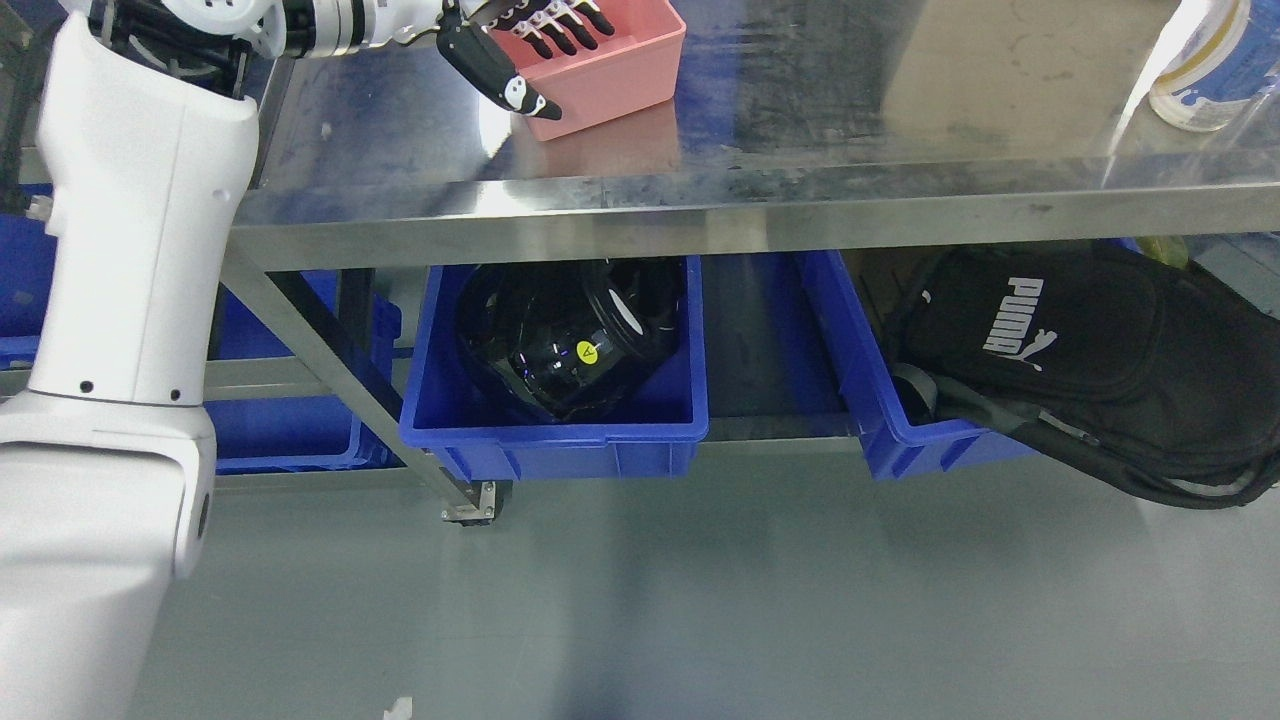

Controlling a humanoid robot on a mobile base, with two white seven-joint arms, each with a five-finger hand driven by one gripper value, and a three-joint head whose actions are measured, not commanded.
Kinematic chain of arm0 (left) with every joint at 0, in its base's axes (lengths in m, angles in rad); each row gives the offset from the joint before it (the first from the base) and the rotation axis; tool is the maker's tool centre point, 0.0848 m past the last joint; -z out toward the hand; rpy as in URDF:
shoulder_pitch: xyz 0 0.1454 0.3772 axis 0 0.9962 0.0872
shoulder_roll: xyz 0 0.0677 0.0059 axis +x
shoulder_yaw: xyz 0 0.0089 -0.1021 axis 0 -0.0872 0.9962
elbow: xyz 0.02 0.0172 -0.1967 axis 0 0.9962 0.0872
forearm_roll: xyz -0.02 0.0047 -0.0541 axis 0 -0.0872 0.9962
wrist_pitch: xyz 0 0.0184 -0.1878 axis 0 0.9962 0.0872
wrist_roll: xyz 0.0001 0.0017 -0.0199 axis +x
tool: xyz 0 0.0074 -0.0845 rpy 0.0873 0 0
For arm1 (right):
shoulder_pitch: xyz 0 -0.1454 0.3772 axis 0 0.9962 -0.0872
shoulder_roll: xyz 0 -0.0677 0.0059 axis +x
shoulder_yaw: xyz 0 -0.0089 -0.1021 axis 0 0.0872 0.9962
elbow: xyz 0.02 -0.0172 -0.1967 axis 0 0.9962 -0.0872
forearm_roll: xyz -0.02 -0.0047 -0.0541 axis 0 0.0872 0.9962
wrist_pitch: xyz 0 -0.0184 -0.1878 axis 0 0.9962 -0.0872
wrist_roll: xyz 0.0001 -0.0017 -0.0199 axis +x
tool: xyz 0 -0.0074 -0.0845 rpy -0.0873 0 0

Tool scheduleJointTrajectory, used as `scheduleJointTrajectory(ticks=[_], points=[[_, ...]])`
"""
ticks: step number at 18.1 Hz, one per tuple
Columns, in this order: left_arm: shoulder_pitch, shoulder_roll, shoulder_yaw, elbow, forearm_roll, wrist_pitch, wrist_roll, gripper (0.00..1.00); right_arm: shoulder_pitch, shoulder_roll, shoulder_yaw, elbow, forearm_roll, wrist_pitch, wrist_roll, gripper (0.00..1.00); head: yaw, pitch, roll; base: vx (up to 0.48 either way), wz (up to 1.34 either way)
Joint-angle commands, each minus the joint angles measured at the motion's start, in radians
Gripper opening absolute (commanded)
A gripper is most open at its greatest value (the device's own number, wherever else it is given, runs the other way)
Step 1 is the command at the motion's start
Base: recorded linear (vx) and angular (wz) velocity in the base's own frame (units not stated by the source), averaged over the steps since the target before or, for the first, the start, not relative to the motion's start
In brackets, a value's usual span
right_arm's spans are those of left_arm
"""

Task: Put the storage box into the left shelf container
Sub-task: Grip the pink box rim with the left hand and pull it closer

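Pink storage box (612, 70), open-topped, sits on the steel table (800, 130) at about 12 o'clock in the head view, its far part cut off by the top edge. Looks like thin rigid plastic: probably light, stiff, smooth-walled, so likely to slide on the polished steel if nudged. Best purchase seems the near-left rim and wall.

Left hand (525, 45) is at that corner: four black fingers (560, 30) reaching over the rim into the box, thumb down the outer wall toward 5 o'clock. Whether it pinches the wall, and how firmly, cannot be judged. Left arm rises white along the frame's 9 o'clock side. Right arm not seen.

Below the table, at 6 o'clock, a blue bin (555, 430) holds a glossy black object (570, 345). At 3 o'clock, another blue bin (900, 400) carries a black bag (1080, 360). More blue bins at 8 o'clock behind the arm. White bottle (1215, 65) at 1 o'clock.
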Motion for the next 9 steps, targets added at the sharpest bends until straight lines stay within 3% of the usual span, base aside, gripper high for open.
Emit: scheduleJointTrajectory(ticks=[1,5,9], points=[[0.019,-0.024,-0.013,0.019,-0.010,-0.002,0.018,0.70,-0.003,-0.017,0.000,-0.017,-0.021,-0.003,0.004,1.00,0.0000,0.000,0.000,0.000,0.00],[0.007,-0.071,-0.012,0.079,-0.017,-0.011,0.043,0.64,-0.005,-0.017,0.000,-0.017,-0.021,-0.003,0.004,1.00,0.0000,0.000,0.000,0.005,-0.04],[0.013,-0.072,0.062,0.084,-0.017,-0.066,0.042,0.30,-0.005,-0.017,0.000,-0.017,-0.021,-0.004,0.004,1.00,0.0000,0.000,0.000,-0.002,0.04]])
